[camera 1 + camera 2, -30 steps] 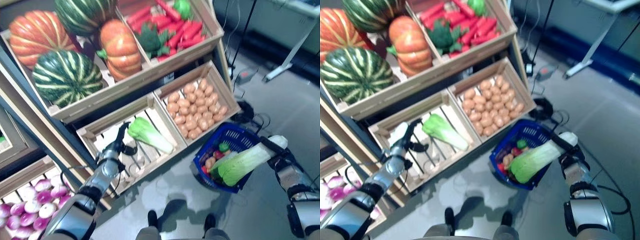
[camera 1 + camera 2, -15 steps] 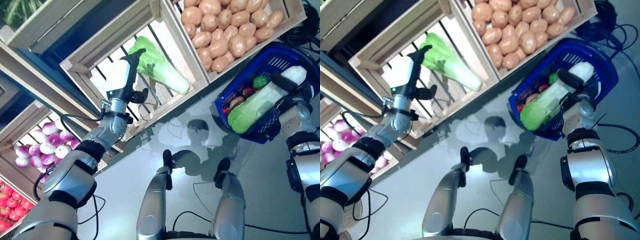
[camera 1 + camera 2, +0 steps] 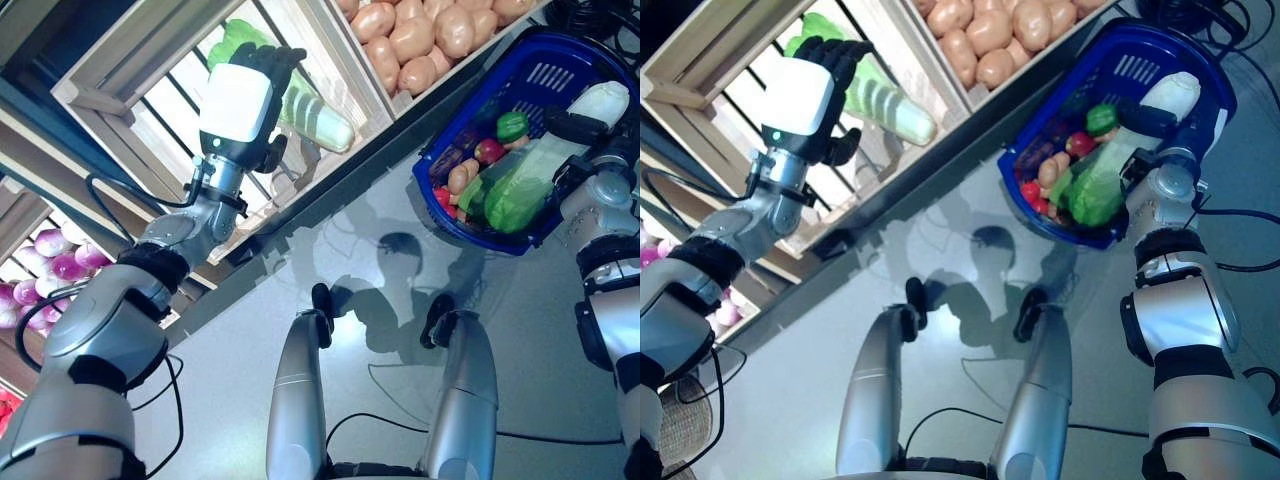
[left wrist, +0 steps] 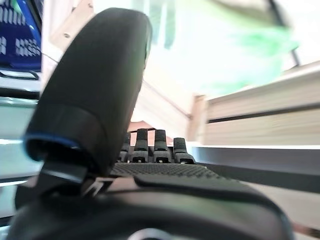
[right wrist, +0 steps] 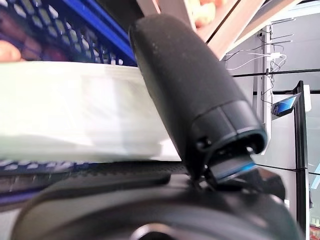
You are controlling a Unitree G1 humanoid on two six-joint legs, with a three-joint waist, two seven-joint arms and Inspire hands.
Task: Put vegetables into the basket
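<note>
Cabbage point(image 3: 530, 180) is clamped by thumb and fingers of right hand point(image 3: 590, 150), its leafy end down in the blue basket point(image 3: 1200, 60) w/ other veg. Left hand point(image 3: 240, 105), fingers relaxed, hovers at second cabbage point(image 3: 885, 100) just past its fingertips, in slatted crate point(image 3: 130, 80).

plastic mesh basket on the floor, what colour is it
Blue, a deep blue plastic mesh basket; it shows best in the left eye view.

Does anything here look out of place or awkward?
The long cabbage in the right hand is at a slant in the blue basket: its white end is higher than its leafy end. The other cabbage lies alone in its crate, by the left hand.
</note>
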